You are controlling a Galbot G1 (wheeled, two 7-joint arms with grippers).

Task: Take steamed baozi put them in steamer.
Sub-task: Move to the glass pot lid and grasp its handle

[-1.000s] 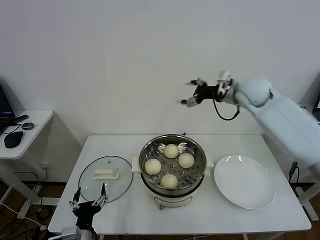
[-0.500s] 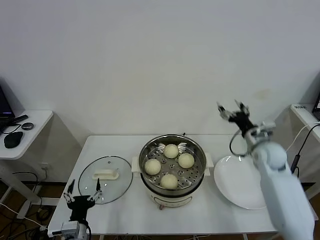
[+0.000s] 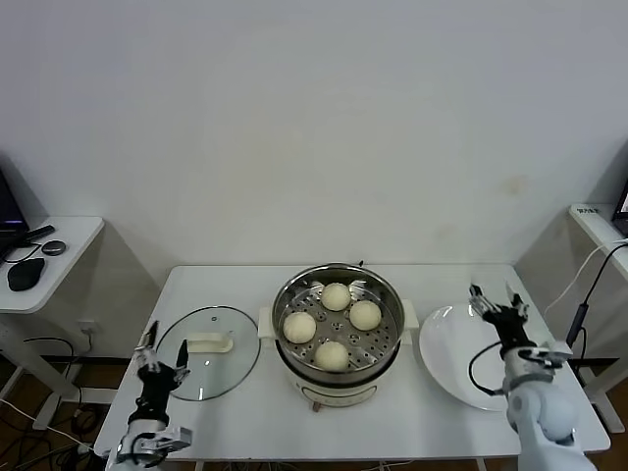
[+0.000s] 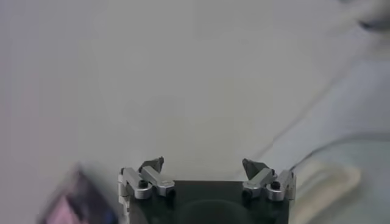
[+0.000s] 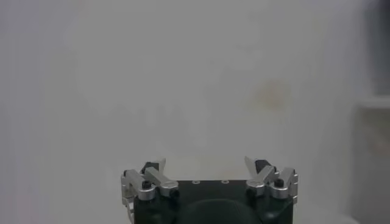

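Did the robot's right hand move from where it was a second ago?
Yes. The right gripper was high up by the wall, behind the steamer. Now it hangs low and open over the white plate, empty.

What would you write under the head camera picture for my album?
Four steamed baozi sit in the steamer; plate bare, both grippers open.

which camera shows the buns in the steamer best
The head view: all four buns sit in plain sight on the steamer's perforated tray. Both wrist views face mostly blank wall and show their own open fingers, no buns.
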